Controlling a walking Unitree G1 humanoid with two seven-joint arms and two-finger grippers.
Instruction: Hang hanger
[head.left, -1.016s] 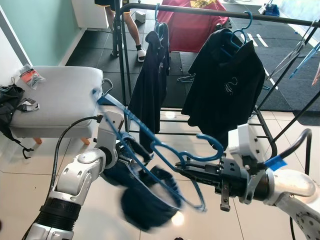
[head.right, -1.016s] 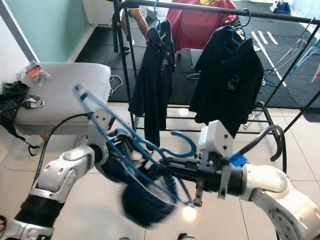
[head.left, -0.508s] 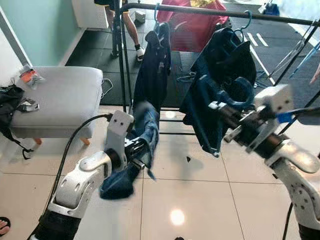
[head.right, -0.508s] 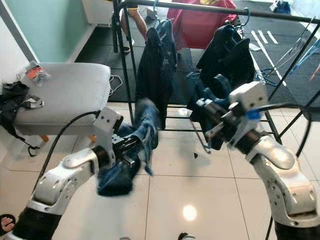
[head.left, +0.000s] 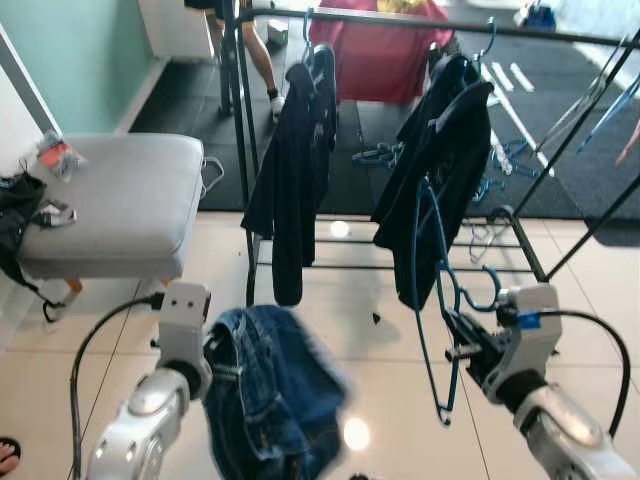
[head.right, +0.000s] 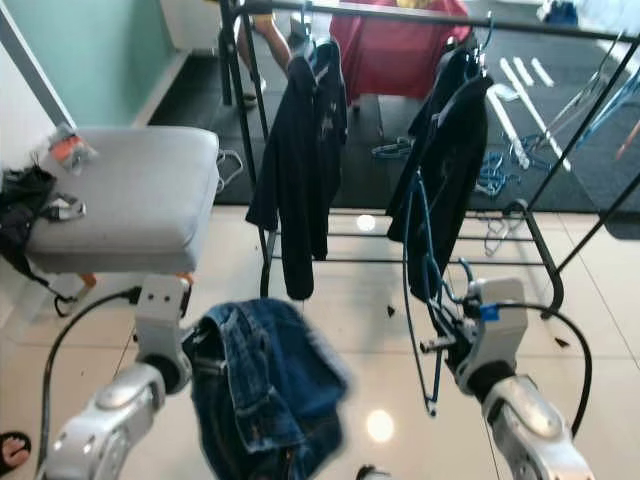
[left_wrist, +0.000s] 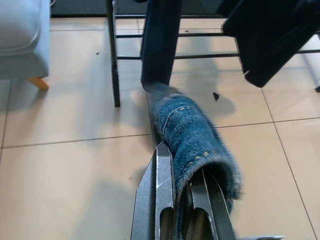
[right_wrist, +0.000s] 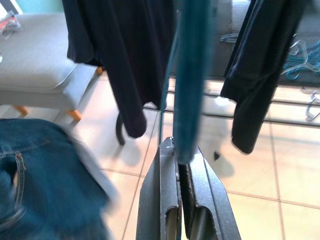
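Observation:
A blue hanger (right_wrist: 190, 75) stands nearly upright at the lower right, in front of the black clothes rack (head.left: 400, 20). My right gripper (head.left: 462, 345) is shut on the hanger's lower part, with the hook (head.left: 488, 290) curling just above the wrist. The hanger is bare and off the rail. Blue jeans (head.left: 270, 400) hang in a bunch at the lower left, with my left gripper (left_wrist: 185, 200) shut on a fold of them. Two dark garments (head.left: 295, 170) (head.left: 445, 170) hang on the rail.
A grey padded stool (head.left: 110, 200) stands at the left with a black bag (head.left: 15, 210) beside it. A red shirt (head.left: 380, 55) hangs behind the rack, and a person's legs (head.left: 262, 60) stand there. Loose hangers (head.left: 500, 170) lie on the dark mat beyond.
My right arm has dropped from near the rail to the lower right, and the hanger now stands upright. The left arm has lowered with the jeans.

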